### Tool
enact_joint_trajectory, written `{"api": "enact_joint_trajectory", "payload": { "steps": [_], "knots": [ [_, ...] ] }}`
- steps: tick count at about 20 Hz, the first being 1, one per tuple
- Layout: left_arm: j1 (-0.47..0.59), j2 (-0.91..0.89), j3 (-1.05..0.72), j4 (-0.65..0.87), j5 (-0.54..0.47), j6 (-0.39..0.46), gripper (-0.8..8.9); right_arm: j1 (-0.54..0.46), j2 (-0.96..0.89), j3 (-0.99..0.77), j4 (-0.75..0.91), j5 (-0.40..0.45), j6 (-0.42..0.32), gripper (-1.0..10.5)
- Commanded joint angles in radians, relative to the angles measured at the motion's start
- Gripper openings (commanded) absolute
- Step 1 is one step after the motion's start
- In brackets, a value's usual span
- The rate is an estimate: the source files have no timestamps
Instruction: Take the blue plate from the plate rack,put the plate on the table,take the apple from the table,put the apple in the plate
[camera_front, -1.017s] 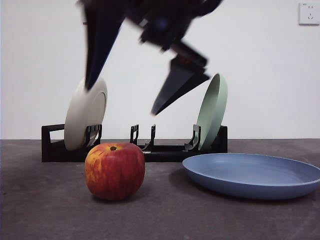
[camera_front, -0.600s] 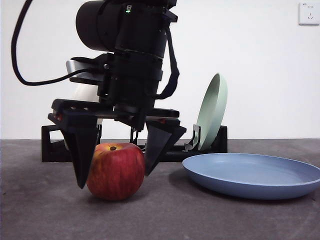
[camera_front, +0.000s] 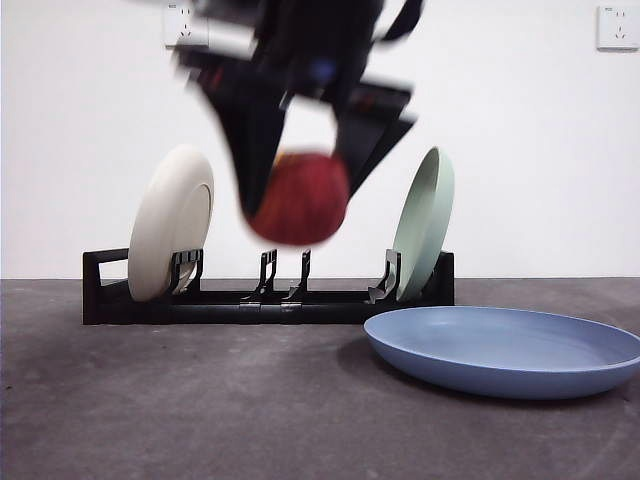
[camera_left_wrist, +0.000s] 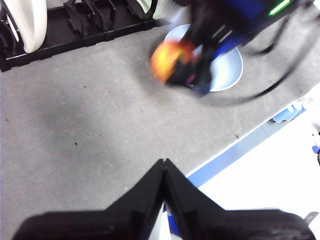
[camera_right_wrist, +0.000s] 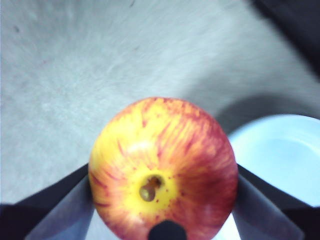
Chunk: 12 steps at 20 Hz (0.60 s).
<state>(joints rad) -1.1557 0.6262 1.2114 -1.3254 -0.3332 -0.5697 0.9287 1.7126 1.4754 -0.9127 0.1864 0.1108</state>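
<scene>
My right gripper is shut on the red apple and holds it in the air above the table, in front of the plate rack. The right wrist view shows the apple large between the two jaws, stem pit up. The blue plate lies flat on the table to the right of the apple, also seen as a pale blue plate beside the apple. My left gripper is shut and empty, far from the apple and the blue plate.
A cream-white plate stands at the rack's left end and a pale green plate at its right end. The rack's middle holders are bare. A blue-edged table border runs near the left gripper.
The right gripper came down around the apple on the table, closed on it and lifted it up and slightly right. The blue plate has not moved.
</scene>
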Motion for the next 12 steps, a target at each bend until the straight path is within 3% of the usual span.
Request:
{"api": "enact_joint_trajectory", "payload": {
  "steps": [1,7,12],
  "knots": [
    [0.0,-0.003,-0.006,0.005,-0.001,-0.003,-0.08,-0.041,-0.058,0.0,-0.045,0.016,-0.026,-0.1],
    [0.0,-0.003,-0.006,0.005,-0.008,0.005,-0.08,-0.228,-0.161,-0.092,-0.039,0.013,-0.064,-0.1],
    [0.0,-0.003,-0.006,0.005,-0.039,0.006,-0.08,-0.369,-0.165,-0.269,0.144,-0.114,-0.05,-0.1]
  ]
}}
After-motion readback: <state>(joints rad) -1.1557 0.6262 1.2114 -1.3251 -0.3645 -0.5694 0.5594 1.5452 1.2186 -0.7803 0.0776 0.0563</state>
